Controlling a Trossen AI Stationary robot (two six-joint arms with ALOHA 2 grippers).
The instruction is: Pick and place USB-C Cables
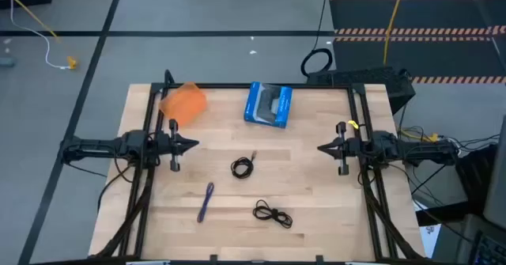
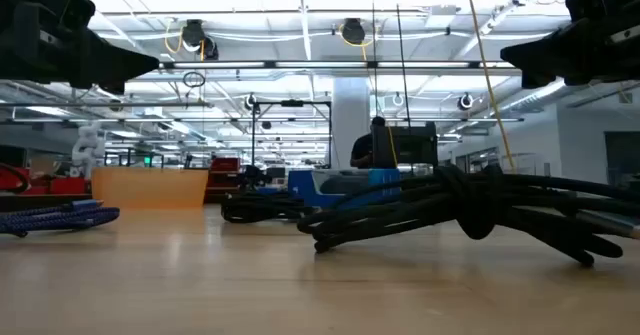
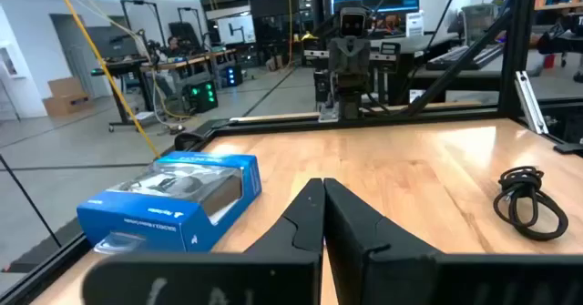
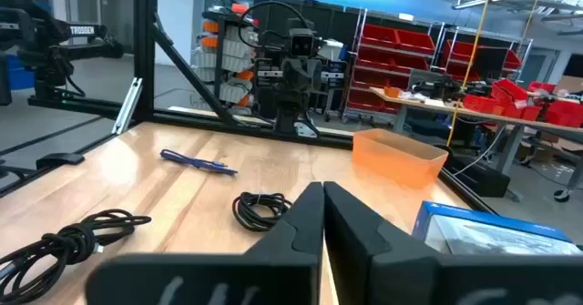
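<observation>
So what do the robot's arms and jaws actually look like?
Both arms are dark, nearly black, with thin black wires trailing off them. The left gripper and right gripper each end in two dark, wedge-shaped jaws tapering to a point. A small yellow tag shows near the right wrist.

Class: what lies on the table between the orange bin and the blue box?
Nothing: in the high view, bare wood separates the orange bin from the blue box.

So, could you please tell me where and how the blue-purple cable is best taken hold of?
Grip the blue-purple cable at mid-length, coming straight down from above, jaws closing across its narrow width. It lies flat as a straight, slim bundle, so its middle seems the most balanced hold. The left gripper, jaws shut, is the nearer one.
</observation>
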